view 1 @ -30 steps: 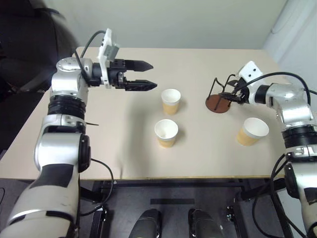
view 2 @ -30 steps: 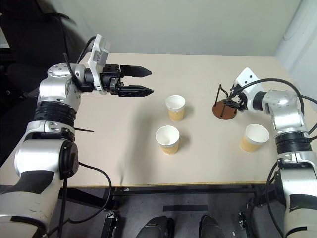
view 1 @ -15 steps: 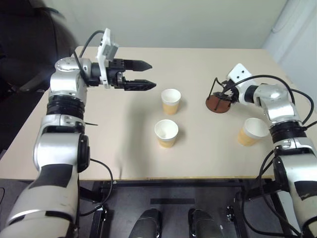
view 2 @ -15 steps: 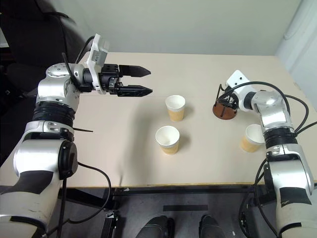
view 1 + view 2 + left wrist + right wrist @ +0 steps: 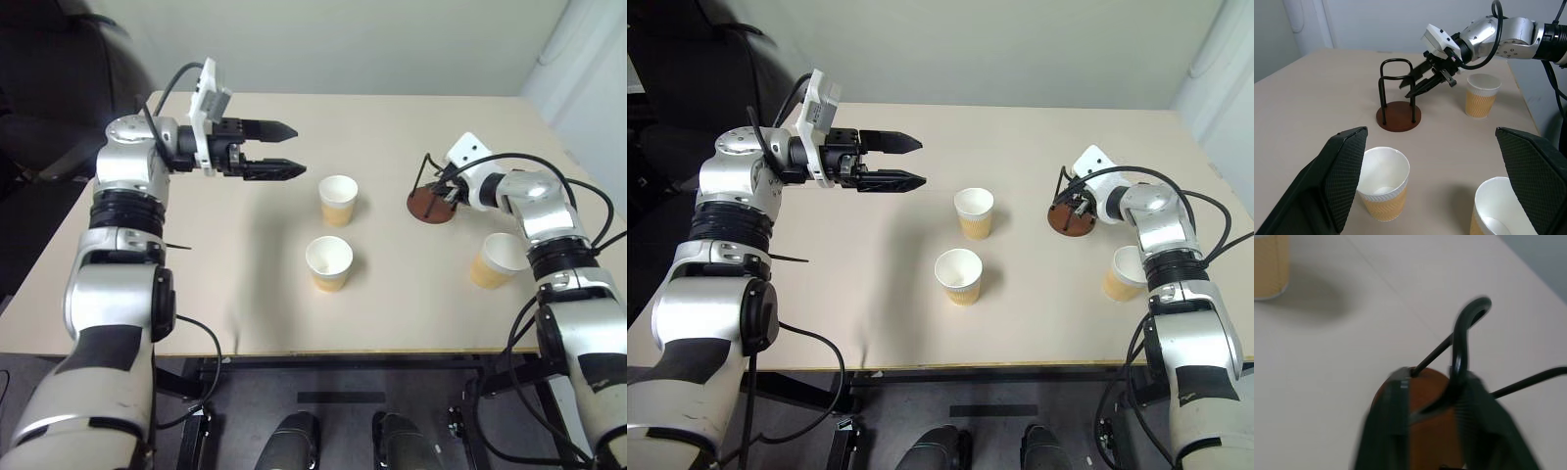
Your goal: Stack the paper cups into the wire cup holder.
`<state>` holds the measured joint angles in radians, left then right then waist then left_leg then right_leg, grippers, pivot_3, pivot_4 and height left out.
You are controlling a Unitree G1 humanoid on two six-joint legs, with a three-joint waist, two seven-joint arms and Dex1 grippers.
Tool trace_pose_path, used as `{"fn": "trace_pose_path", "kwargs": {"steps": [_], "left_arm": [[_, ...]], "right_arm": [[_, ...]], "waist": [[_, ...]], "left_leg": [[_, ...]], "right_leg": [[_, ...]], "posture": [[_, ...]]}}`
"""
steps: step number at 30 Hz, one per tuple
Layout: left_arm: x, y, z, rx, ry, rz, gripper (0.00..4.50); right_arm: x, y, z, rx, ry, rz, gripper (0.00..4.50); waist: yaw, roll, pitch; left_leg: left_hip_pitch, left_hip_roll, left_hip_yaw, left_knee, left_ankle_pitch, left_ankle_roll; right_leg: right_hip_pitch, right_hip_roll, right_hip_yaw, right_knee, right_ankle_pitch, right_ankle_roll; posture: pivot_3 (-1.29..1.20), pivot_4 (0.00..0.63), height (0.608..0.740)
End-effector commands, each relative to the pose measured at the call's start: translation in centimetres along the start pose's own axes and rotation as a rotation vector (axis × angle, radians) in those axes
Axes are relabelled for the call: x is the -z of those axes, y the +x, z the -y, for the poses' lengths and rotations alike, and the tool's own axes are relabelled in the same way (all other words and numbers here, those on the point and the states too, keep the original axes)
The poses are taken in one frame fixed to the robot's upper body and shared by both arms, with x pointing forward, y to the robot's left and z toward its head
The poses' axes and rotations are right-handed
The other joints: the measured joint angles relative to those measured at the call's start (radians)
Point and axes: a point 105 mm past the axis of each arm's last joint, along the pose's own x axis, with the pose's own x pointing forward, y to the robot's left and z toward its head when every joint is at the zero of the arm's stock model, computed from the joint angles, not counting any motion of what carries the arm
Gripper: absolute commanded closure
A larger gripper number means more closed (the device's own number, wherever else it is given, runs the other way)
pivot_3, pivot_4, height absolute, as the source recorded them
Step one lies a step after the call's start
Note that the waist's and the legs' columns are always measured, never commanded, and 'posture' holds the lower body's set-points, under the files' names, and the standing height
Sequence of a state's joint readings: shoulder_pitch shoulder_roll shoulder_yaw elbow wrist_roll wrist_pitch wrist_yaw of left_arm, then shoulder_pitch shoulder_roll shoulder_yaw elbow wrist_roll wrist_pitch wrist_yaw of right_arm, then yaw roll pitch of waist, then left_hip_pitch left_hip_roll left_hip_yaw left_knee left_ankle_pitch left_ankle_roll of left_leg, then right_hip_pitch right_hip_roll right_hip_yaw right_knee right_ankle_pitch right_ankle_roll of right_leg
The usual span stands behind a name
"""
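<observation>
Three paper cups stand upright on the table: one (image 5: 338, 199) in the middle, one (image 5: 328, 262) nearer the front, one (image 5: 498, 259) at the right by my right forearm. The wire cup holder (image 5: 431, 204), a black wire loop on a reddish-brown disc, stands right of the middle cup with nothing in it. My right gripper (image 5: 443, 188) reaches into it from the right and is still closing around one of its wire uprights (image 5: 1413, 100). My left gripper (image 5: 302, 150) hovers open above the table, left of the middle cup, pointing right and holding nothing.
The beige table (image 5: 245, 294) has bare room at the left and along the front. A dark chair (image 5: 59, 78) stands beyond its far left corner. A pale wall runs behind the far edge.
My right gripper has pushed a little further left into the holder and its fingers have partly closed around the wire. The left arm and the cups have not moved.
</observation>
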<state>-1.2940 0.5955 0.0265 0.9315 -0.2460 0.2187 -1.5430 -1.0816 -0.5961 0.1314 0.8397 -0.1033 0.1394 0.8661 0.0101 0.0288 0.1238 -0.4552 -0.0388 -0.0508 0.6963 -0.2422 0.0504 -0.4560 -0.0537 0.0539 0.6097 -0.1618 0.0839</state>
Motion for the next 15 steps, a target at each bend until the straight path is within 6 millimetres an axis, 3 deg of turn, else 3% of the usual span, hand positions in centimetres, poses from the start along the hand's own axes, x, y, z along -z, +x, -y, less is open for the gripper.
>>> {"fn": "trace_pose_path", "kwargs": {"steps": [1, 11, 15], "left_arm": [[-1.7, -0.1, 0.0, 0.002, 0.058, 0.019, 0.00], [-1.6, 0.5, 0.0, 0.026, 0.058, 0.009, 0.00], [-1.7, 0.7, 0.0, 0.030, 0.059, 0.007, 0.00]], "right_arm": [[-1.9, -1.6, 0.4, -0.050, 0.000, 0.062, 4.47], [-5.0, -5.9, -4.8, -0.397, 0.038, 0.138, 4.47], [-5.5, -6.7, -6.6, -0.467, 0.026, 0.133, 4.47]], "waist": [[0.000, 0.000, 0.000], [0.000, 0.000, 0.000], [-0.002, 0.000, 0.000]], "left_leg": [[0.000, 0.000, 0.000, 0.000, 0.000, 0.000], [-0.001, 0.000, 0.000, 0.000, 0.000, 0.000], [0.000, 0.001, 0.001, 0.000, 0.000, 0.000]], "right_leg": [[0.000, 0.000, 0.000, 0.000, 0.000, 0.000], [0.000, 0.000, 0.000, -0.001, -0.001, -0.002], [0.000, 0.001, 0.000, 0.000, -0.001, -0.002]], "posture": [[0.00, 0.150, 0.740], [0.00, 0.150, 0.740], [0.00, 0.150, 0.740]]}}
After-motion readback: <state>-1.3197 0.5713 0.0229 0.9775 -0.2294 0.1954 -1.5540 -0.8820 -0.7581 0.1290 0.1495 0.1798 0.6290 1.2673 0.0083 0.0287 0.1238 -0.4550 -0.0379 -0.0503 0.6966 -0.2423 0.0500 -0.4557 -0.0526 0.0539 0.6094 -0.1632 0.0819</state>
